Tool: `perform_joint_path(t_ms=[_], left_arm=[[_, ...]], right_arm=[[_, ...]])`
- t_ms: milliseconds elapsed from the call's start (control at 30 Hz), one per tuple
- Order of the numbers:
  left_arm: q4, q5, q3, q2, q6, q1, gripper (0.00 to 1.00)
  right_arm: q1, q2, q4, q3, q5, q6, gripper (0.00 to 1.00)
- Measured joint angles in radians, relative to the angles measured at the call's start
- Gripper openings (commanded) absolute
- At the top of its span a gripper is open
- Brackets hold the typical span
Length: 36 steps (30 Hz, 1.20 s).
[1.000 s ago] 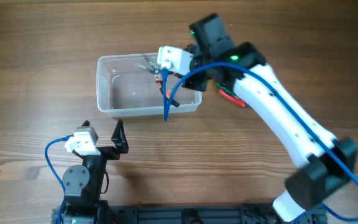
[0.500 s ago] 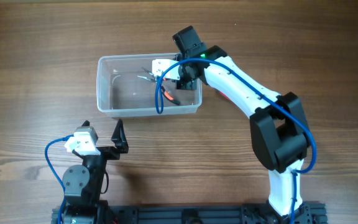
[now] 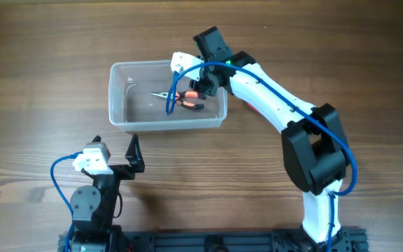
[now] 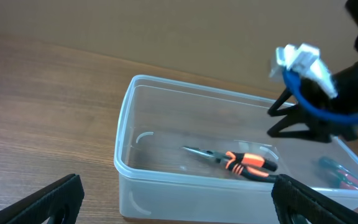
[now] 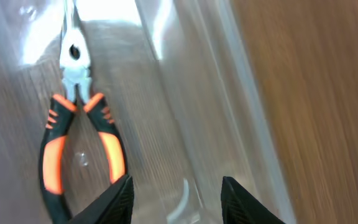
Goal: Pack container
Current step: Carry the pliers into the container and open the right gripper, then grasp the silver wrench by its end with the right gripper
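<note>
Container (image 3: 135, 108): clear tub, upper centre-left of the overhead frame, on the table (image 3: 47, 42).
Pliers (image 3: 180, 98): orange-and-black grips, flat on the tub floor towards its right end, free of either hand.
Right hand (image 5: 178, 193): over that right end, fingers spread, holding nothing.
Left hand (image 3: 117, 148): lower left, spread, empty.
Red-handled tools (image 4: 344, 177): outside the right wall.
Handling note: lifting the right hand straight up would likely clear the rim before it reaches for the next tool.

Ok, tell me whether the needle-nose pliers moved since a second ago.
Yes. The needle-nose pliers left the right gripper near the far wall of the container and now lie on its floor, nearer the near wall.
</note>
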Motion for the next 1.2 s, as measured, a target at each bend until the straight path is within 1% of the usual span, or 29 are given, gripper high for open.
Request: perform_joint_path(t_ms=[33,67,167,233,300,333,433,533,633,800,833,900,933,1000,1200], left_arm=[[0.0,0.0,0.0,0.0,0.0,0.0,1.0],[0.0,0.0,0.0,0.0,0.0,0.0,1.0],[0.0,0.0,0.0,0.0,0.0,0.0,1.0],[0.0,0.0,0.0,0.0,0.0,0.0,1.0],[0.0,0.0,0.0,0.0,0.0,0.0,1.0],[0.0,0.0,0.0,0.0,0.0,0.0,1.0],[0.0,0.0,0.0,0.0,0.0,0.0,1.0],[0.0,0.0,0.0,0.0,0.0,0.0,1.0],[0.0,0.0,0.0,0.0,0.0,0.0,1.0],[0.0,0.0,0.0,0.0,0.0,0.0,1.0],[0.0,0.0,0.0,0.0,0.0,0.0,1.0],[0.0,0.0,0.0,0.0,0.0,0.0,1.0],[0.0,0.0,0.0,0.0,0.0,0.0,1.0],[0.0,0.0,0.0,0.0,0.0,0.0,1.0],[0.0,0.0,0.0,0.0,0.0,0.0,1.0]], right_arm=[[0.0,-0.029,-0.019,0.0,0.018,0.04,0.57],[-0.002,-0.067,-0.033,-0.001,0.033,0.079,0.59],[-0.017,-0.22,-0.077,-0.002,0.062,0.206,0.6],[-0.053,-0.361,-0.111,0.001,0.07,0.299,0.61],[-0.109,-0.466,-0.158,0.013,0.07,0.378,0.67],[-0.153,-0.515,-0.185,0.02,0.069,0.42,0.68],[-0.286,-0.579,-0.269,0.034,0.07,0.528,0.71],[-0.456,-0.548,-0.362,-0.013,0.066,0.644,0.7],[-0.499,-0.5,-0.39,-0.102,0.009,0.682,0.7],[-0.483,-0.42,-0.377,-0.274,-0.052,0.71,0.7],[-0.474,-0.402,-0.364,-0.306,-0.059,0.71,0.67],[-0.461,-0.373,-0.318,-0.356,-0.058,0.714,0.66],[-0.457,-0.357,-0.292,-0.375,-0.056,0.714,0.63],[-0.459,-0.328,-0.266,-0.396,-0.042,0.716,0.58],[-0.497,-0.276,-0.227,-0.402,0.079,0.706,0.59]])
